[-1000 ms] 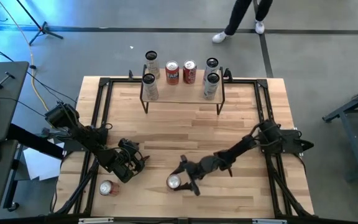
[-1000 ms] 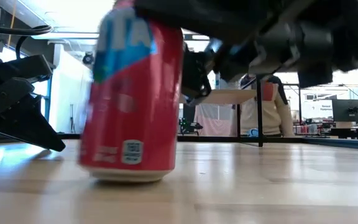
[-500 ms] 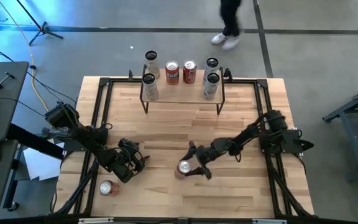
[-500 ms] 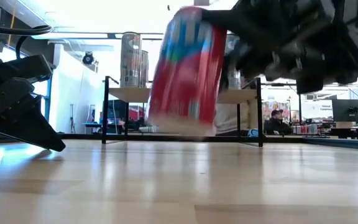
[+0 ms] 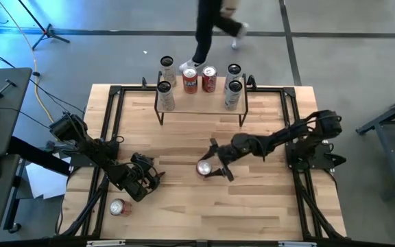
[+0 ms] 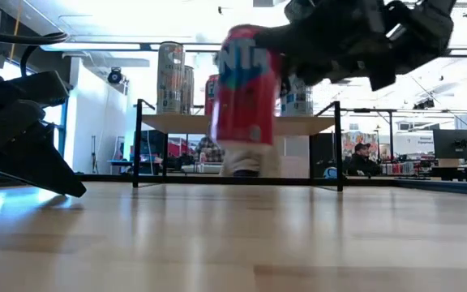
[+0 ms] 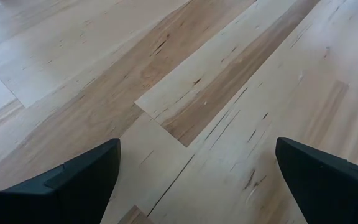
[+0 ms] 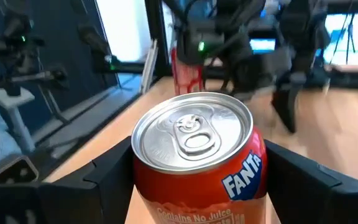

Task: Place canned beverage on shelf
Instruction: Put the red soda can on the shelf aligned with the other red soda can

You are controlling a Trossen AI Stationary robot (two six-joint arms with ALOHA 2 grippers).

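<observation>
Holding a red can off the table, the right gripper has its two fingers clamped on the can's sides. In the low view the can hangs in the air, a little tilted, with bare table under it. It is in front of the shelf, about halfway between the shelf and the near edge of the table.

The left gripper rests low on the table, farther from the shelf and off to the left side. Its fingers are spread wide and hold nothing. Just past it, even farther from the shelf, another red can stands upright.

At the front of the shelf stand two silver cans, one at each end. The front middle of the board looks free. At the back of the shelf stand more cans, two red and two silver. Beyond them a person walks across the floor.

The step in hand looks like carrying the can to the shelf. Next, the can likely needs to go higher than the board, move over the free middle spot, and come down straight so it does not bump the silver cans.

One second ago the can stood on the table nearer the front edge. Now it is lifted and closer to the shelf. The left arm has not moved.
</observation>
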